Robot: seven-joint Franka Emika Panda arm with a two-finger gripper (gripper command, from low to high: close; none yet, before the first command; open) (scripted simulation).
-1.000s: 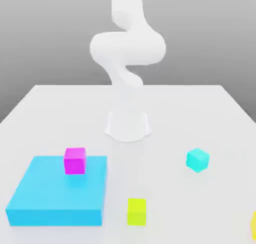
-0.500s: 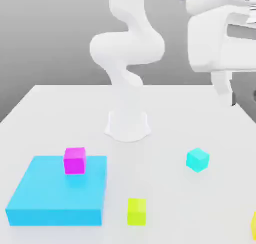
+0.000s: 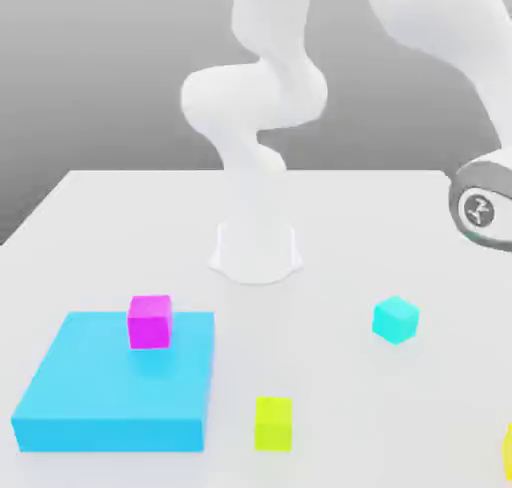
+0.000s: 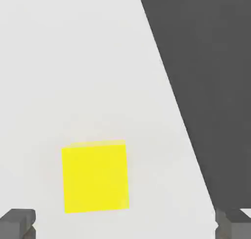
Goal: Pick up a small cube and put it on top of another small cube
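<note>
The small golden-yellow cube (image 3: 507, 452) lies at the front of the exterior view's right, cut by the picture's edge. In the hand view the same cube (image 4: 95, 177) rests on the white table, close to the table's edge. My gripper (image 4: 125, 226) hovers above it, open, with nothing between its dark fingertips (image 4: 17, 223); the cube sits off-centre, nearer that fingertip. The lime-yellow cube (image 3: 273, 423) stands alone near the front middle of the table. A joint of my arm (image 3: 482, 208) hangs over the table's right side.
A magenta cube (image 3: 150, 321) sits on a flat blue block (image 3: 110, 396) at the front left. A cyan cube (image 3: 396, 319) lies right of centre. The arm's white base (image 3: 256, 251) stands mid-table. Dark floor (image 4: 211, 86) lies beyond the table edge.
The arm has swung further over the exterior view's right; the hand seen at the upper right has dropped out of that picture and a lower joint now shows. No cube has moved.
</note>
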